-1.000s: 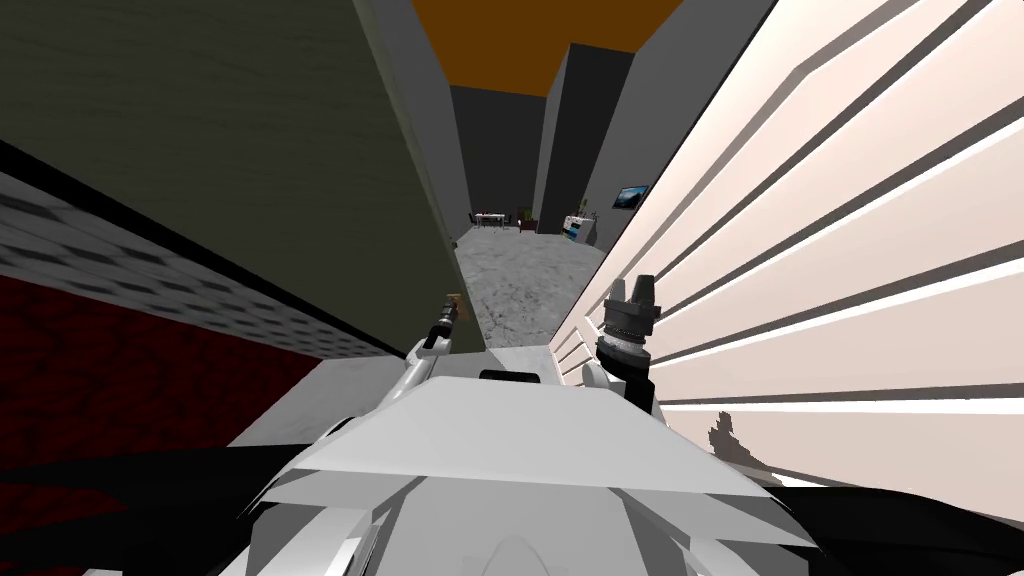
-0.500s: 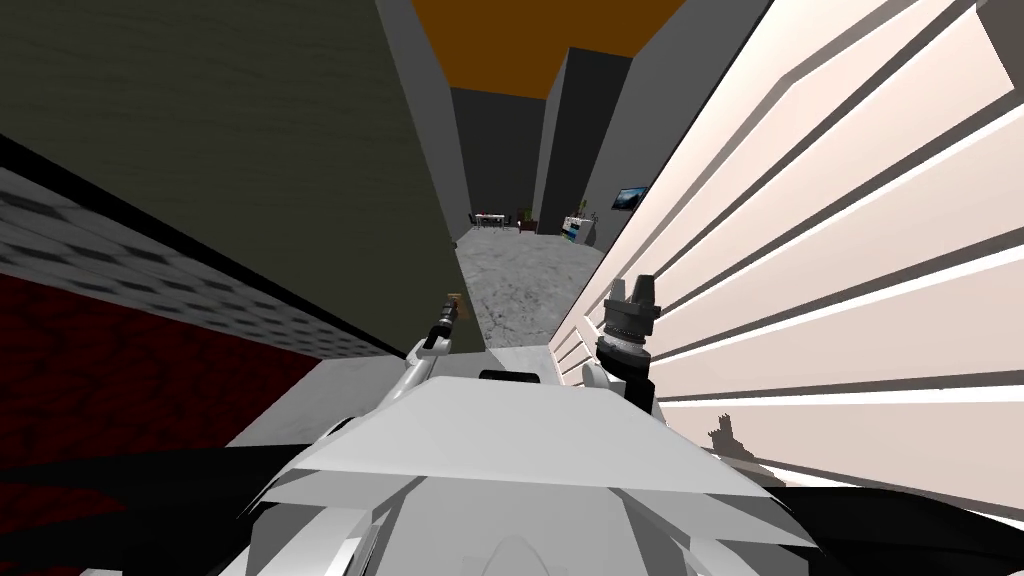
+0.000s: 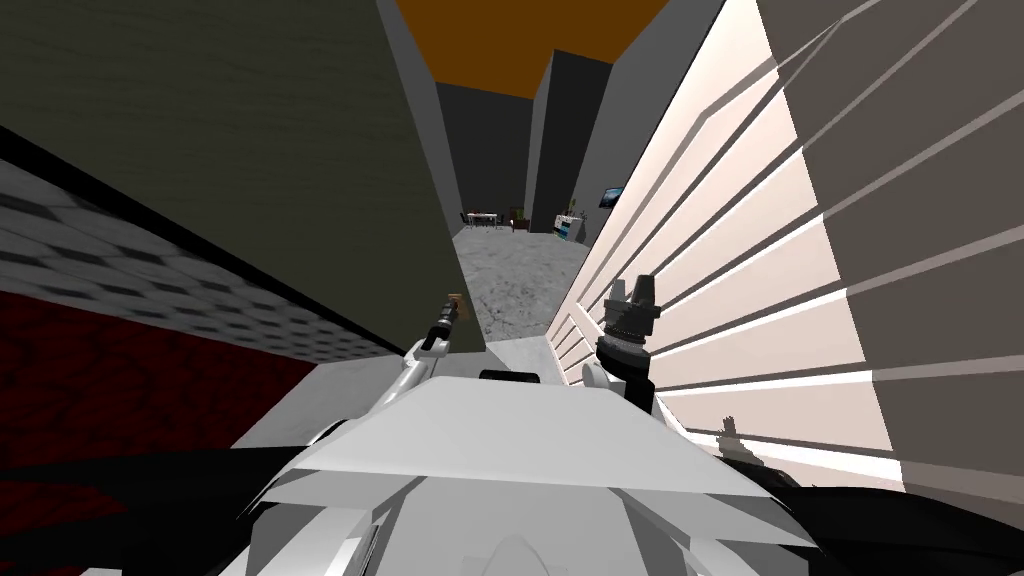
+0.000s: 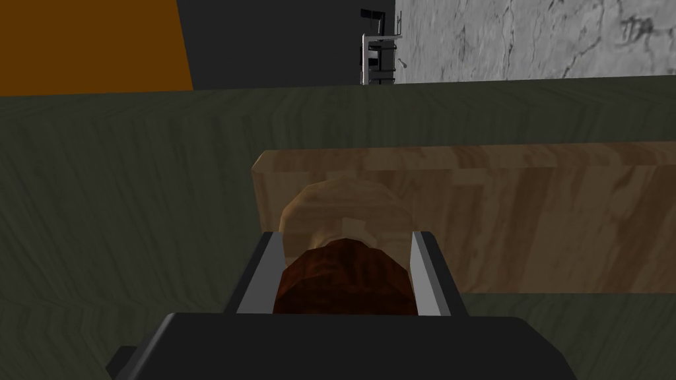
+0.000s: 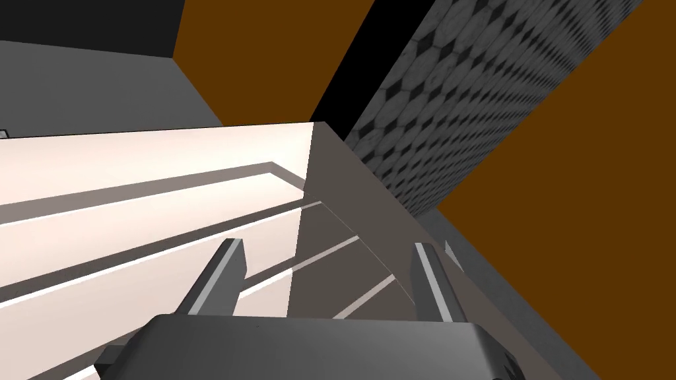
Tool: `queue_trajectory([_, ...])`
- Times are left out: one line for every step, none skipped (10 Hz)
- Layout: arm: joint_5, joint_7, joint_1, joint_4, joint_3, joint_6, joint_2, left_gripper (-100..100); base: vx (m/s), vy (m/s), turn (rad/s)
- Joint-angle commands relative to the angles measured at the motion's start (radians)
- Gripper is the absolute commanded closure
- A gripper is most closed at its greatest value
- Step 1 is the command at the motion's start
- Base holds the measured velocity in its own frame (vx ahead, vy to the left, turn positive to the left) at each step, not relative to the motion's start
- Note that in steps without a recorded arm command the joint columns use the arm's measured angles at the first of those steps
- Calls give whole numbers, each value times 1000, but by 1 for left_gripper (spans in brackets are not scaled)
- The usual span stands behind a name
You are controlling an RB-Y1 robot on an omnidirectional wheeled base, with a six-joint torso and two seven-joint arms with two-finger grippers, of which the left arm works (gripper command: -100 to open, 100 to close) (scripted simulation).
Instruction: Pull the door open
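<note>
The dark olive, wood-grained door (image 3: 250, 150) stands on my left, swung partly open, with grey floor showing past its edge. Its handle (image 3: 455, 300) is light wood. In the left wrist view the handle's rounded knob (image 4: 343, 211) with a dark red-brown end (image 4: 344, 280) sits between the fingers (image 4: 261, 274) in front of a light wooden plate (image 4: 495, 211). My left gripper (image 4: 344, 274) is shut on the knob. My right gripper (image 3: 632, 290) is raised beside the white panelled wall (image 3: 780, 250), open and holding nothing (image 5: 330, 277).
The white ribbed panel wall (image 5: 132, 191) runs close along my right. A grey stone floor corridor (image 3: 510, 280) leads ahead to a far room with a table and chairs (image 3: 485, 218). A dark red wall stands at my left.
The whole head view has turned slightly, with the panelled wall's shaded part now covering more of the right side. The door edge has shifted a little. Both arms keep their pose.
</note>
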Motion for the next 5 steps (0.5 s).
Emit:
queue_trajectory([2, 17, 12, -7, -16, -8, 15, 100, -186, 61, -108])
queue_trajectory([2, 25, 17, -12, -26, -12, 25, 100, -191, 71, -110])
queue_trajectory([3, 34, 22, -16, -35, -16, 33, 100, -219, 60, -100])
queue_trajectory([4, 44, 28, -20, -46, -20, 44, 100, -222, 84, -123])
queue_trajectory([5, 49, 31, -23, -52, -23, 50, 100, -234, 104, -104])
